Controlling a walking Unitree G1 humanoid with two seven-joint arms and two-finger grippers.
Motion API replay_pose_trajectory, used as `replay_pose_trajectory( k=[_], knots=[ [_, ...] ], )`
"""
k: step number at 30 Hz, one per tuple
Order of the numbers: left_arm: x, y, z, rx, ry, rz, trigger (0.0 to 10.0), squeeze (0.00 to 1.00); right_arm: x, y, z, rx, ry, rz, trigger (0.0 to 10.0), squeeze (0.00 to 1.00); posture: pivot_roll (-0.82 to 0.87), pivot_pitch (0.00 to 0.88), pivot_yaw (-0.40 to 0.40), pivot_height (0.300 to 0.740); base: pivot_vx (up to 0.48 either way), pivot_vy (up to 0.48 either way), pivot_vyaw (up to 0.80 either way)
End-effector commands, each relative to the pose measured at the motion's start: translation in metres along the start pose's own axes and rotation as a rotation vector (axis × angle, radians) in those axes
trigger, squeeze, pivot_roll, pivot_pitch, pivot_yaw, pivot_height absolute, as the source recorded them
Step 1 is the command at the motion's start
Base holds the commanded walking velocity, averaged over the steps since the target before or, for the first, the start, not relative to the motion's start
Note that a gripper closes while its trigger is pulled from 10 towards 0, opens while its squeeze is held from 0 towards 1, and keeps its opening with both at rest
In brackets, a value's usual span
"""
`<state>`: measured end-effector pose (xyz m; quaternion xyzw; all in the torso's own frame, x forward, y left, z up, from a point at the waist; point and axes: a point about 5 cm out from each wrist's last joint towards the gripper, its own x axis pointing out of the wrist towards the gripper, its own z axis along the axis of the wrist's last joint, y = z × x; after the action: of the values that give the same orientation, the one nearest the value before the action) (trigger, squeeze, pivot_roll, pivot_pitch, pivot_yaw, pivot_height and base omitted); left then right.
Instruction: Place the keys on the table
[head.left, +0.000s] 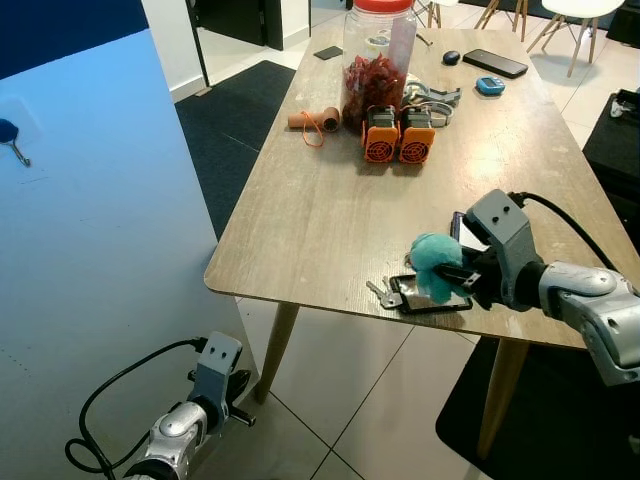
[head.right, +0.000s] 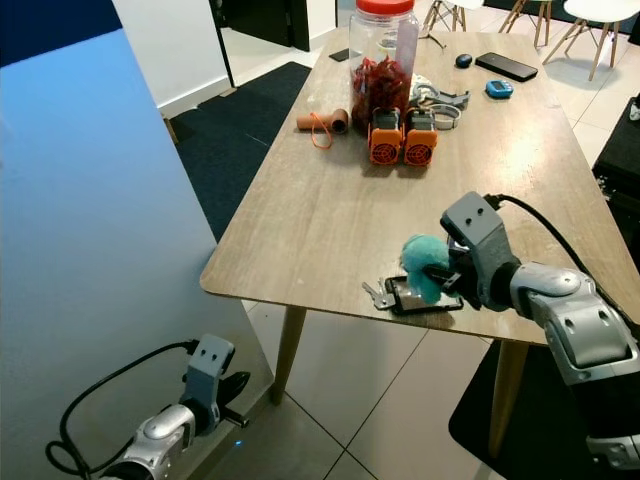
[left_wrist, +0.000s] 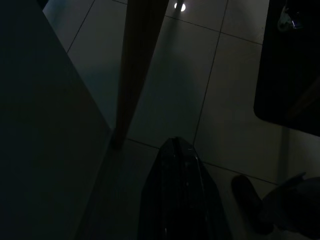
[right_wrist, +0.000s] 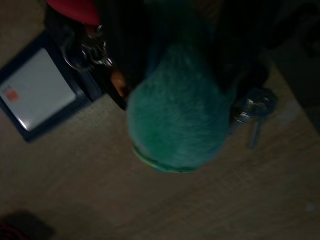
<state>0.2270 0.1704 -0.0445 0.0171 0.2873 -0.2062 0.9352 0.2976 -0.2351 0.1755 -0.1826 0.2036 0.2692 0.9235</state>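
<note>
Right gripper (head.left: 462, 274) clamped on teal pompom (head.left: 436, 262), keys (head.left: 381, 293) already resting at near table (head.left: 330, 215) edge beside card holder (head.left: 432, 297); risked dragging off edge on retreat if pompom snagged.

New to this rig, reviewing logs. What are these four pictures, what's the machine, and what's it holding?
It is a walking humanoid with two silver arms. The two wide pictures come from its head cameras; the two dark ones from cameras on each wrist. The right gripper hovers low over the near edge of the wooden table, closed on a fluffy teal pom-pom joined to the keys, which lie on the table beside a small card holder. Farther back stand a red-lidded jar and two orange parts. The left gripper hangs idle well above the floor.
</note>
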Motion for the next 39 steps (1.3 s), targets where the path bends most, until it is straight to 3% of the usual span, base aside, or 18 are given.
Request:
replay_pose_trajectory(
  k=[1, 19, 20, 21, 22, 23, 24, 25, 27, 28, 29, 31, 32, 33, 34, 36, 38, 39],
  knots=[
    [-0.001, 0.001, -0.002, -0.004, 0.017, 0.004, 10.0, 0.00, -0.005, -0.007, -0.001, 0.006, 0.011, -0.040, 10.0, 1.00, 0.04, 0.047, 0.057, 0.740, 0.000, 0.000, 0.00],
    [-0.001, 0.003, -0.001, -0.005, 0.018, 0.007, 10.0, 0.00, -0.016, -0.027, 0.000, 0.019, 0.010, -0.168, 10.0, 1.00, 0.04, 0.044, 0.060, 0.740, 0.000, 0.000, 0.00],
    [-0.001, 0.003, -0.001, -0.005, 0.017, 0.007, 10.0, 0.00, -0.022, -0.041, 0.002, 0.030, -0.010, -0.277, 10.0, 0.80, 0.04, 0.045, 0.061, 0.740, 0.000, 0.000, 0.00],
    [-0.001, 0.003, -0.001, -0.005, 0.017, 0.008, 10.0, 0.00, -0.026, -0.050, 0.003, 0.040, -0.024, -0.354, 10.0, 0.80, 0.04, 0.045, 0.061, 0.740, 0.000, 0.000, 0.00],
    [-0.001, 0.003, -0.001, -0.005, 0.017, 0.008, 10.0, 0.00, -0.026, -0.050, 0.003, 0.040, -0.024, -0.354, 10.0, 0.80, 0.04, 0.045, 0.061, 0.740, 0.000, 0.000, 0.00],
    [-0.001, 0.004, -0.001, -0.005, 0.019, 0.009, 10.0, 0.00, -0.053, -0.089, -0.003, 0.170, -0.135, -0.674, 10.0, 0.00, 0.03, 0.050, 0.063, 0.740, 0.000, 0.000, 0.00],
    [-0.001, 0.004, -0.002, -0.005, 0.020, 0.009, 10.0, 0.00, -0.062, -0.099, -0.007, 0.233, -0.178, -0.765, 10.0, 0.00, 0.03, 0.050, 0.063, 0.740, 0.000, 0.000, 0.00],
    [-0.001, 0.004, -0.002, -0.005, 0.020, 0.009, 10.0, 0.00, -0.062, -0.099, -0.007, 0.233, -0.178, -0.765, 10.0, 0.00, 0.03, 0.050, 0.063, 0.740, 0.000, 0.000, 0.00],
    [-0.002, 0.004, -0.003, -0.005, 0.024, 0.009, 10.0, 0.00, -0.089, -0.118, -0.028, 0.356, -0.238, -0.968, 10.0, 0.00, 0.04, 0.050, 0.061, 0.740, 0.000, 0.000, 0.00],
    [-0.002, 0.004, -0.003, -0.005, 0.024, 0.009, 10.0, 0.00, -0.089, -0.118, -0.028, 0.356, -0.238, -0.968, 10.0, 0.00, 0.04, 0.050, 0.061, 0.740, 0.000, 0.000, 0.00],
    [-0.003, 0.004, -0.004, -0.007, 0.026, 0.012, 10.0, 0.00, -0.123, -0.129, -0.069, 0.533, -0.289, -1.201, 10.0, 0.00, 0.04, 0.050, 0.056, 0.740, 0.000, 0.000, 0.00],
    [-0.003, 0.004, -0.004, -0.007, 0.026, 0.012, 10.0, 0.00, -0.123, -0.129, -0.069, 0.533, -0.289, -1.201, 10.0, 0.00, 0.04, 0.050, 0.056, 0.740, 0.000, 0.000, 0.00],
    [-0.003, 0.004, -0.005, -0.011, 0.027, 0.014, 10.0, 0.00, -0.150, -0.124, -0.112, 0.721, -0.330, -1.388, 10.0, 0.00, 0.04, 0.050, 0.053, 0.740, 0.000, 0.000, 0.00],
    [-0.004, 0.004, -0.006, -0.012, 0.027, 0.015, 10.0, 0.00, -0.158, -0.120, -0.127, 0.771, -0.328, -1.450, 10.0, 0.00, 0.04, 0.050, 0.053, 0.740, 0.000, 0.000, 0.00],
    [-0.004, 0.004, -0.006, -0.012, 0.027, 0.015, 10.0, 0.00, -0.158, -0.120, -0.127, 0.771, -0.328, -1.450, 10.0, 0.00, 0.04, 0.050, 0.053, 0.740, 0.000, 0.000, 0.00],
    [-0.004, 0.004, -0.007, -0.014, 0.027, 0.016, 10.0, 0.00, -0.168, -0.098, -0.173, 0.881, -0.241, -1.569, 10.0, 0.00, 0.04, 0.052, 0.049, 0.740, 0.000, 0.000, 0.00],
    [-0.004, 0.004, -0.007, -0.014, 0.027, 0.016, 10.0, 0.00, -0.168, -0.098, -0.173, 0.881, -0.241, -1.569, 10.0, 0.00, 0.04, 0.052, 0.049, 0.740, 0.000, 0.000, 0.00],
    [-0.004, 0.004, -0.007, -0.016, 0.027, 0.016, 10.0, 0.00, -0.170, -0.089, -0.188, 0.912, -0.206, -1.602, 10.0, 0.00, 0.04, 0.053, 0.049, 0.740, 0.000, 0.000, 0.00]
  ],
)
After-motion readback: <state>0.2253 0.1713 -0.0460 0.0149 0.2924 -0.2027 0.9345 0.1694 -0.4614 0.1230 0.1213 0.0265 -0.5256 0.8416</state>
